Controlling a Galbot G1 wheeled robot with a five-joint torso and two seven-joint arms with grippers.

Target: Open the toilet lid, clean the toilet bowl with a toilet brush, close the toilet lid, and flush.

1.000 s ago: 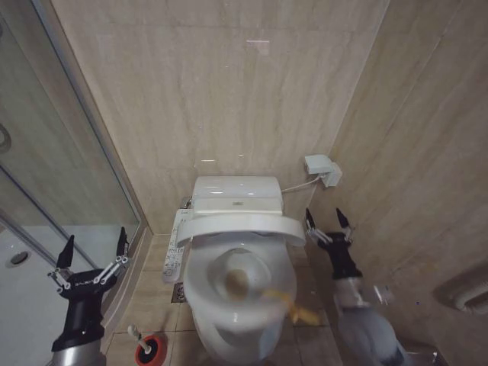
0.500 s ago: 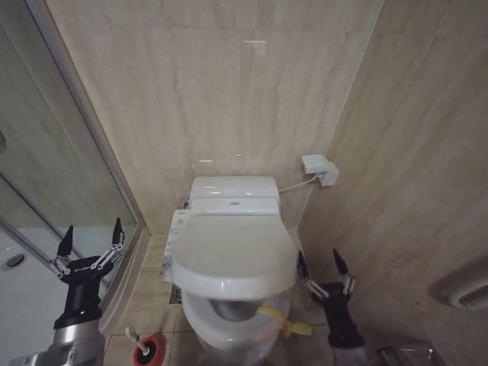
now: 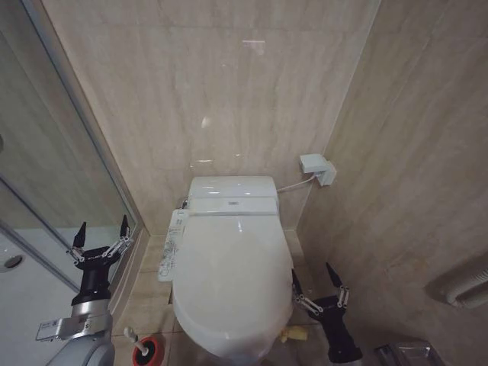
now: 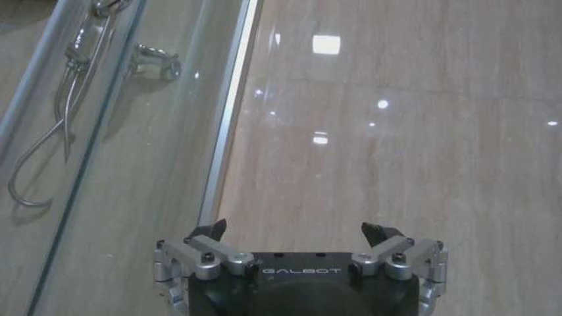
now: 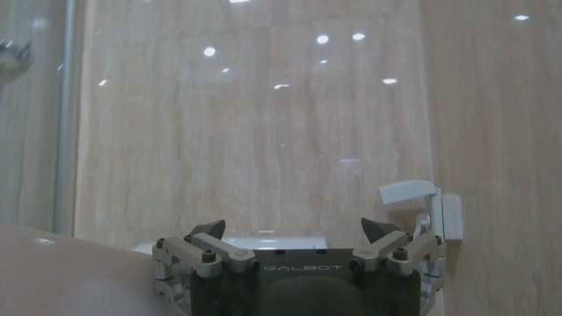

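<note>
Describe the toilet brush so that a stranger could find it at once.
Start at the white toilet with its closed toilet lid. On the floor at its left, near the glass shower wall, stands the toilet brush. Its slim white handle rises from a small red holder, the only red thing there.

Beige tiled walls (image 3: pixel 252 91), glass shower door (image 3: pixel 46 152)

The toilet lid (image 3: pixel 231 286) lies flat, down over the bowl, in front of the tank (image 3: pixel 233 195), which backs against the rear wall. A control panel (image 3: pixel 172 243) runs along the toilet's left side. On the floor at front left, the toilet brush (image 3: pixel 134 336) stands in its holder (image 3: pixel 148 351). A wall box (image 3: pixel 317 168) sits behind and right of the tank. The left claw (image 3: pixel 101 236) hangs left of the toilet beside the shower glass (image 3: pixel 46 152); the right claw (image 3: pixel 316 287) is just beside the lid's right edge.
</note>
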